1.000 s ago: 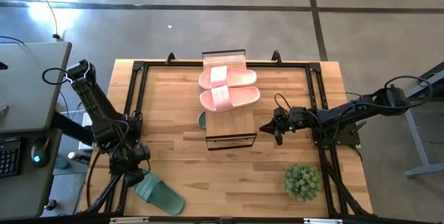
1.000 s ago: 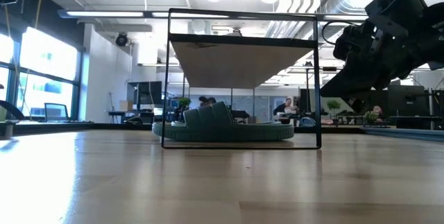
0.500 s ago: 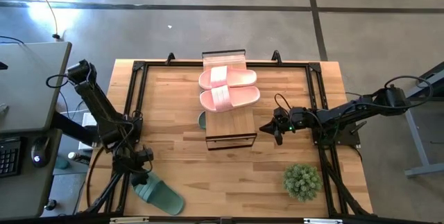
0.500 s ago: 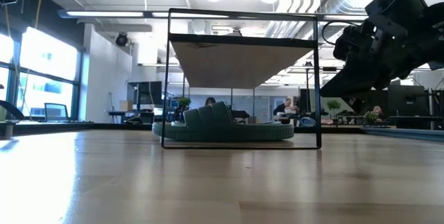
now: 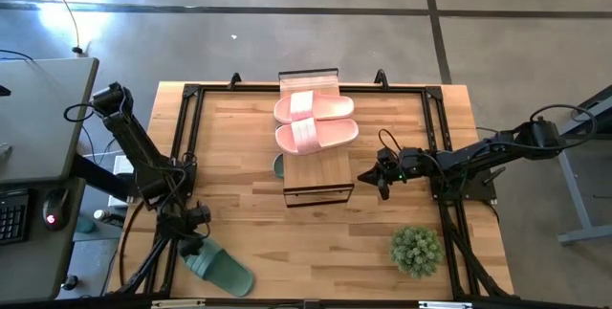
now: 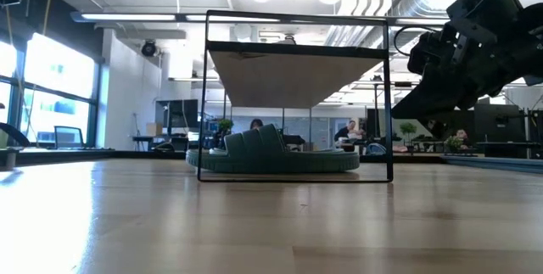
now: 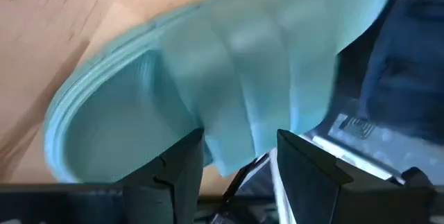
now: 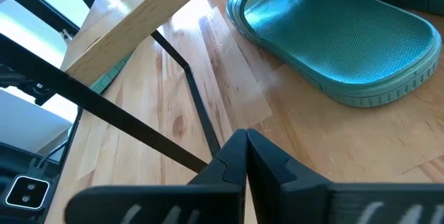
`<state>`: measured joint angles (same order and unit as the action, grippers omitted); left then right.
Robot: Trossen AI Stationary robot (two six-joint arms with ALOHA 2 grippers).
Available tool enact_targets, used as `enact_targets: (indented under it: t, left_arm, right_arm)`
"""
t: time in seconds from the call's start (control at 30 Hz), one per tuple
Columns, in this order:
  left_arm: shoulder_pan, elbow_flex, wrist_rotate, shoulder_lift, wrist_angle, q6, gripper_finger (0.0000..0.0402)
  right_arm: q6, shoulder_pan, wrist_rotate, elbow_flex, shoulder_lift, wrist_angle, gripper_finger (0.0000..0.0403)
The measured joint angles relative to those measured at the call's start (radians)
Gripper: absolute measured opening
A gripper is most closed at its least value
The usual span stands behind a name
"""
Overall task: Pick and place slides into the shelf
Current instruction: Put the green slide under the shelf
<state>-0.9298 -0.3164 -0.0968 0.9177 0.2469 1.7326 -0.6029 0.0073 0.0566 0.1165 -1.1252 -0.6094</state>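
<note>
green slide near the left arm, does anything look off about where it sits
Yes. The green slide lies at the table's front left corner, angled, far from the shelf. The left gripper is at its strap, jaws open around it.

Two pink slides (image 5: pixel 314 107), three green slides (image 5: pixel 218 268)

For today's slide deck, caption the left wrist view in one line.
Open left end effector straddles the ribbed strap of a sage-green rubber slide sandal at the wooden table edge.

We see shelf (image 5: pixel 317 165) at table centre, two pink slides (image 5: pixel 316 121) side by side on its 12 o'clock half, green slides (image 6: pixel 280 153) beneath, one green slide (image 5: pixel 218 267) at 7 o'clock.
</note>
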Motion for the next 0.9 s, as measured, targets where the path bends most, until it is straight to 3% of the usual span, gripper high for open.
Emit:
enact_targets:
  t: [0.17, 0.33, 0.57, 0.9]
  left_arm:
    - [-0.001, 0.001, -0.048, -0.002, 0.048, 0.010, 0.0168]
    - [0.000, 0.001, 0.031, -0.002, 0.017, -0.011, 0.0168]
    - [0.000, 0.000, 0.025, 0.033, -0.023, -0.026, 0.0168]
    - [-0.001, 0.000, 0.136, 0.051, -0.099, -0.064, 0.0168]
  right_arm:
    - [0.000, 0.000, 0.000, 0.000, 0.000, 0.000, 0.0000]
    - [0.000, 0.000, 0.000, 0.000, 0.000, 0.004, 0.0000]
    - [0.000, 0.000, 0.000, 0.000, 0.000, 0.031, 0.0000]
    - [0.008, 0.000, 0.000, 0.000, 0.000, 0.035, 0.0000]
